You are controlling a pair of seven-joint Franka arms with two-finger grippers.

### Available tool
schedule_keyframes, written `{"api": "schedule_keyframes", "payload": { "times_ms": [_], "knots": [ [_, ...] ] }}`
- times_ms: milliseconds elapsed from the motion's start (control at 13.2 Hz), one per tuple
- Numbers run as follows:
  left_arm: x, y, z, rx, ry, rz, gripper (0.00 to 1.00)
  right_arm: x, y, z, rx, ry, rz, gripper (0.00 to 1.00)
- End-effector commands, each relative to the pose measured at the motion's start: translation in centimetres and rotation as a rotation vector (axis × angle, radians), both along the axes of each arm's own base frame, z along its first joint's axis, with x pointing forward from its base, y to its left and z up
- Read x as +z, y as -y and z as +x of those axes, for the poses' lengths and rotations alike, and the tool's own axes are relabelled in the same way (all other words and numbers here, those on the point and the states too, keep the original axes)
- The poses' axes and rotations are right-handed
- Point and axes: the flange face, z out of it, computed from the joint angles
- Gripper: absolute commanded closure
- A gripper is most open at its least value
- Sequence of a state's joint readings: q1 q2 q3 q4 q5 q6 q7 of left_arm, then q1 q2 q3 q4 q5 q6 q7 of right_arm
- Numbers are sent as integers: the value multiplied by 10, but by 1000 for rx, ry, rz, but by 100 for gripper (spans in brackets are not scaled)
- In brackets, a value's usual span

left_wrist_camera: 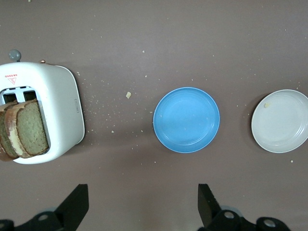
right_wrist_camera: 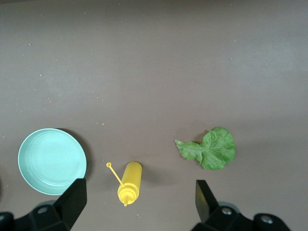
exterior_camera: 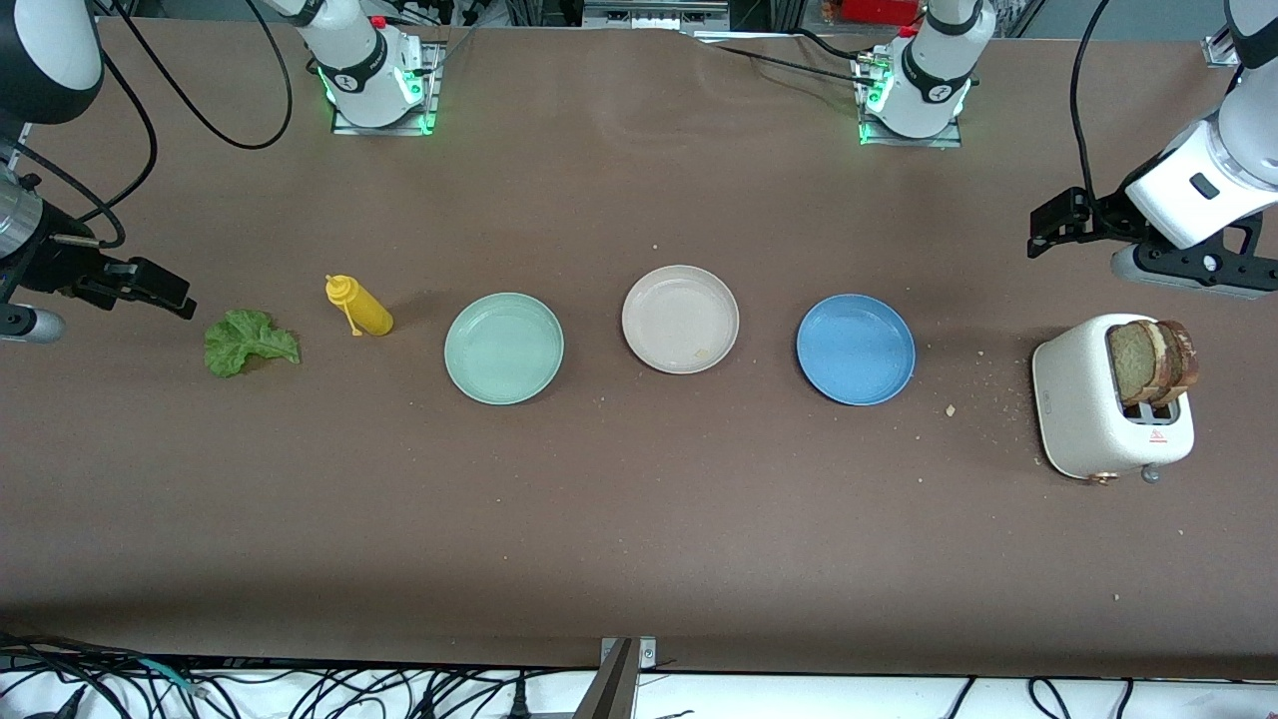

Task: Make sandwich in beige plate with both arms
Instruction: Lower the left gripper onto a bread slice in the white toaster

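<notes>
Brown desk (exterior_camera: 639, 519): bread (exterior_camera: 1153, 361) in toaster (exterior_camera: 1098, 409) sits under wide left pincer (left_wrist_camera: 142, 204); lettuce (exterior_camera: 248, 342) near wide right pincer (right_wrist_camera: 137, 202); beige plate (exterior_camera: 680, 319) empty.

- You see three plates in a row: beige plate (exterior_camera: 680, 319) between mint plate (exterior_camera: 504, 348) and blue plate (exterior_camera: 856, 349).
- Bread slices (exterior_camera: 1153, 360) stand in the toaster (exterior_camera: 1083, 399), at the blue plate's 3 o'clock.
- Bottle (exterior_camera: 359, 306) lies between mint plate and lettuce leaf (exterior_camera: 247, 342).

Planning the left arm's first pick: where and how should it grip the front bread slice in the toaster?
Grip the crust edge of the bread slices protruding from the toaster, coming from above. They stand upright in the slots, so only the top is exposed. Left end effector is open and empty.
</notes>
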State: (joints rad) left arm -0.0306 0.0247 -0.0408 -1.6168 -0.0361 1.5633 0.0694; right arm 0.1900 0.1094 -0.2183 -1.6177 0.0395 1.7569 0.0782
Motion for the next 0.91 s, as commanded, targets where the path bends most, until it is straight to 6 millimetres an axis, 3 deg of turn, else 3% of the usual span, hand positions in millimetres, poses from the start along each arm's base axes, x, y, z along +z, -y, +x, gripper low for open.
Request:
{"api": "schedule_keyframes", "payload": {
  "times_ms": [0, 605, 832],
  "knots": [
    [4, -1, 0, -20, -5, 30, 0, 5, -1, -6, -10, -1, 12, 0],
    [3, -5, -2, -12, -25, 32, 0, 5, -2, -6, -8, -1, 13, 0],
    [-29, -16, 15, -14, -73, 105, 0, 5, -1, -6, -10, -1, 12, 0]
  ]
}}
